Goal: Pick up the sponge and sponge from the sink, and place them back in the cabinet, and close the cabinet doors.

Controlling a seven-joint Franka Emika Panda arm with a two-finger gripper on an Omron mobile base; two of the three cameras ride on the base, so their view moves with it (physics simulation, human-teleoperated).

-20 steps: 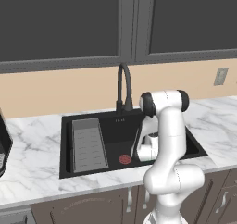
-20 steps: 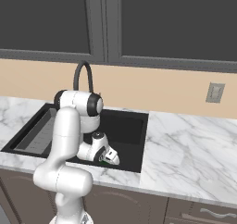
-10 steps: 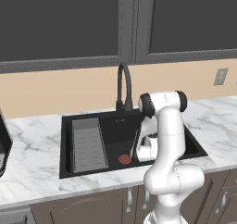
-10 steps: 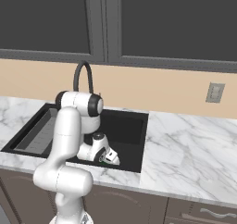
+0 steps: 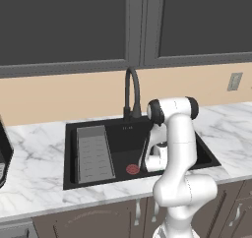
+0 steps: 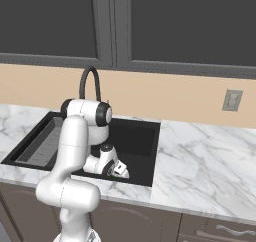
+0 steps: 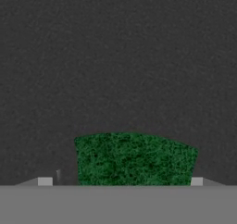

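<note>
Gripper (image 7: 121,181) low in sink (image 5: 123,133), now narrowing around sponge (image 7: 134,158)

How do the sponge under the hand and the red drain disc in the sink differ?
The sponge is green, rough-textured and curved along one edge; the drain disc is red and round. The sponge lies between the open jaws; the disc sits apart, beside the ribbed tray. Both lie flat on the sink floor.

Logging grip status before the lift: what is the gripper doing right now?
Gripper: open, jaws standing either side of the green-topped sponge on the black sink floor; not gripping it yet.
</note>
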